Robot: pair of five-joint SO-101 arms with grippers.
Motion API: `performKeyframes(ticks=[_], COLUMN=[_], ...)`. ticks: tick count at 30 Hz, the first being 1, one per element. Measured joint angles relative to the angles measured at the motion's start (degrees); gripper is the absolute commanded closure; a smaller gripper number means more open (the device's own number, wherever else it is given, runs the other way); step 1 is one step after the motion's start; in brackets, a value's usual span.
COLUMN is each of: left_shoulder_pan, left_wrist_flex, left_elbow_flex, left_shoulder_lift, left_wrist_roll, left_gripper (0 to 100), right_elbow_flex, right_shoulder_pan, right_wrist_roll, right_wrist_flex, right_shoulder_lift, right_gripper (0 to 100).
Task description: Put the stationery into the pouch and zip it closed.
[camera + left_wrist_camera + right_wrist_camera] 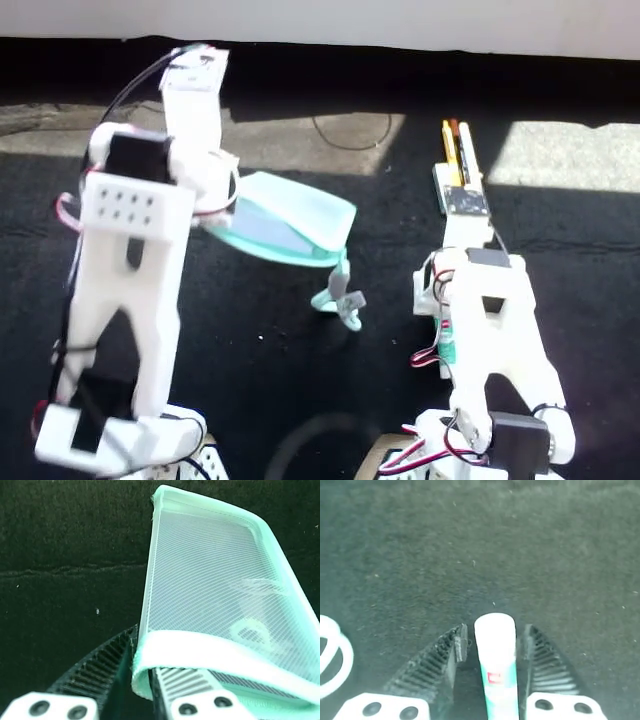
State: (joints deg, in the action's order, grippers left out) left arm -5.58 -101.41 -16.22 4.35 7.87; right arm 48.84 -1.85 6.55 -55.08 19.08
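Left pincer: I saw it clamped on the white-banded edge of the pouch, one ribbed jaw on either side of the fabric.
Pouch: the mint mesh pouch hung from that pincer, lifted off the surface and tilted. It sat just past the scissors on the side away from the arm bases, and its lower corner came close above them.
Through the mesh: in the left wrist view I made out pale loop shapes, but I could not tell whether they were inside the pouch or lying behind it.
Scissors: the mint-handled scissors lay flat on the surface between the two arms, free of both pincers.
Right pincer: its jaws stood apart, with a thin dark gap between each jaw and the stick that sat between them. In the right wrist view one scissor handle loop lay off to one side of it.
Stick: it was white-tipped with a teal body and a small red label. I could not tell whether it was a pen or a glue stick.
Pencils: a yellow one and an orange one lay side by side, well away from the scissors, past the far end of the right arm.
Surface: it was a black, cloth-like cover, with sunlit patches on the far side of the scissors.
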Motion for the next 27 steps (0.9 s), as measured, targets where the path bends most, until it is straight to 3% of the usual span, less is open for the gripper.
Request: performKeyframes(ticks=[6,11,16,20,27], left_shoulder_pan=[-0.2,-0.3,-0.1,-0.3,-0.3], left_wrist_flex=[0.0,0.0,0.0,0.0,0.0], left_elbow_flex=[-16.4,-19.2,-14.7,-8.0,1.9], left_shoulder_lift=[-14.8,-15.5,-6.1,3.6,14.6], left_wrist_roll=[0.0,0.1,0.1,0.1,0.1], left_gripper=[99,99,99,99,99], right_elbow_flex=[-1.6,-1.6,-1.6,-1.6,-2.3], right_shoulder_pan=[0.1,0.9,4.6,12.0,24.4], right_wrist_roll=[0.0,0.0,0.0,0.0,0.0], right_wrist_flex=[-0.7,-3.4,-5.5,-5.8,-13.3], right_shoulder_lift=[1.0,10.4,25.3,36.0,47.9], right_gripper=[82.0,82.0,80.7,69.3,68.9])
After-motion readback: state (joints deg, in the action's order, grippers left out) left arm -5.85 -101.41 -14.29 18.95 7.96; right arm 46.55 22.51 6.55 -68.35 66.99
